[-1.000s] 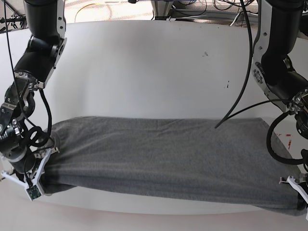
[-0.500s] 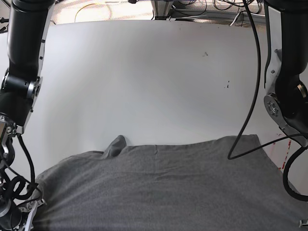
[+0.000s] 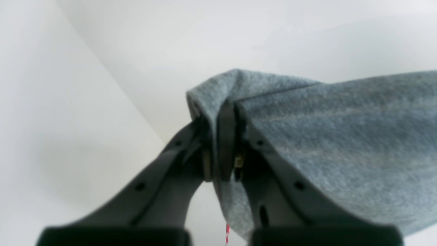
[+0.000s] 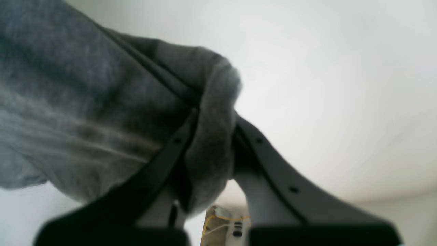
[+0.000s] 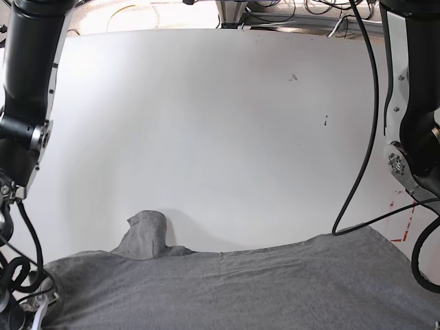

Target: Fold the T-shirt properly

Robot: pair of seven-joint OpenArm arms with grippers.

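T-shirt [image 5: 227,289] hangs between my two pincers, stretched across the near edge of the white table [image 5: 206,137], with a small flap of cloth, perhaps a sleeve, standing up along its far edge toward the left of the base view.

On that view's left is my right arm, upright beside the table and running down out of frame at the corner. My right pincer [image 4: 210,136] is clamped on a thick rolled bunch of the grey fabric. I judge that bunching to be the risk on this side: with several layers gathered unevenly, an inner layer could slide out, or the fold could land lumpy.

The sheet sags a little in the middle; if I pull unevenly, the raised flap may get tucked under and crease.

On the right of the base view my left arm also stands tall, its cable looping over the cloth. My left pincer [image 3: 223,136] is closed on a thin corner; so shallow a bite could slip free under tension.
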